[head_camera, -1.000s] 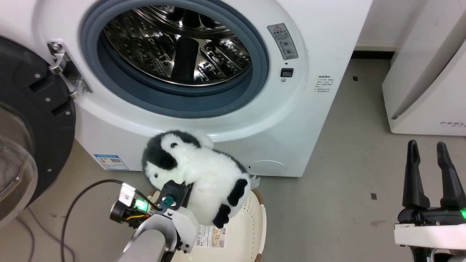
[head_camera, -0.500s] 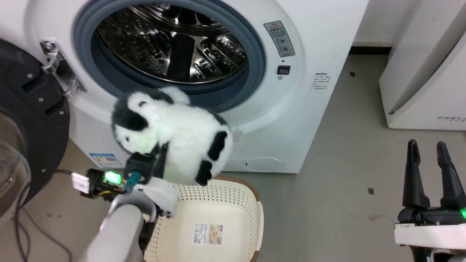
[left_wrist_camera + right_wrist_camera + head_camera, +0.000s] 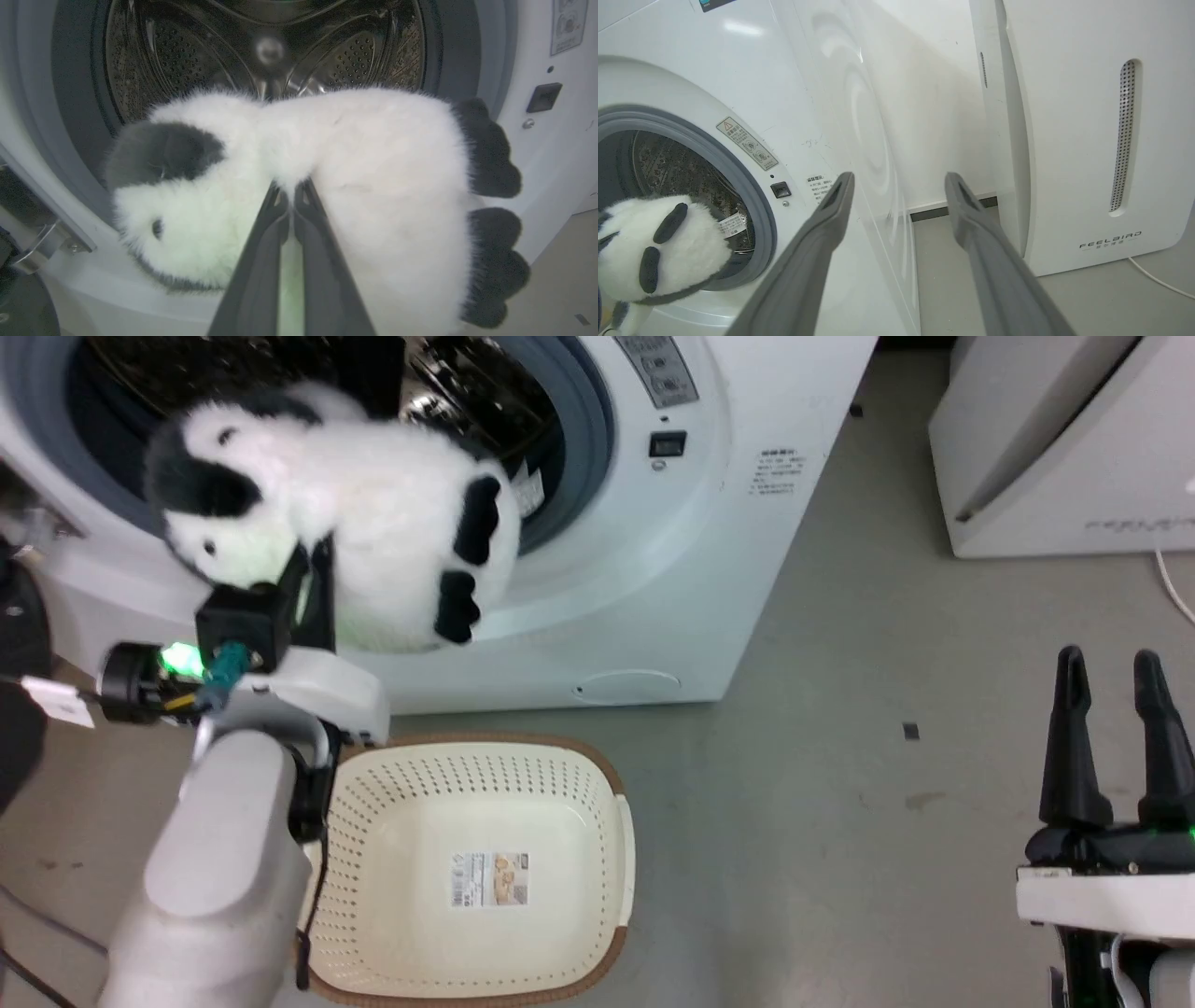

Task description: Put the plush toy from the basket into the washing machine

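The black-and-white plush toy (image 3: 355, 513) hangs in front of the lower left of the washing machine's (image 3: 653, 569) open porthole, with its head to the left. My left gripper (image 3: 313, 560) is shut on its white belly from below, and the fingertips are buried in the fur. In the left wrist view the plush toy (image 3: 373, 154) is pinched at the left gripper (image 3: 292, 191), with the steel drum (image 3: 261, 46) right behind it. The basket (image 3: 401, 821) stands on the floor below with nothing in it. My right gripper (image 3: 1109, 663) is open at the lower right, far from the toy.
The black door frame (image 3: 14, 616) stands open at the far left. A white FEELBIRD appliance (image 3: 1074, 448) stands at the right, with bare grey floor (image 3: 840, 756) between it and the washer. A white cable (image 3: 1176, 588) lies by the appliance.
My left gripper has lifted the plush toy out of the basket, up and leftward to the porthole's mouth. The head camera has shifted too. The right gripper has moved only a little.
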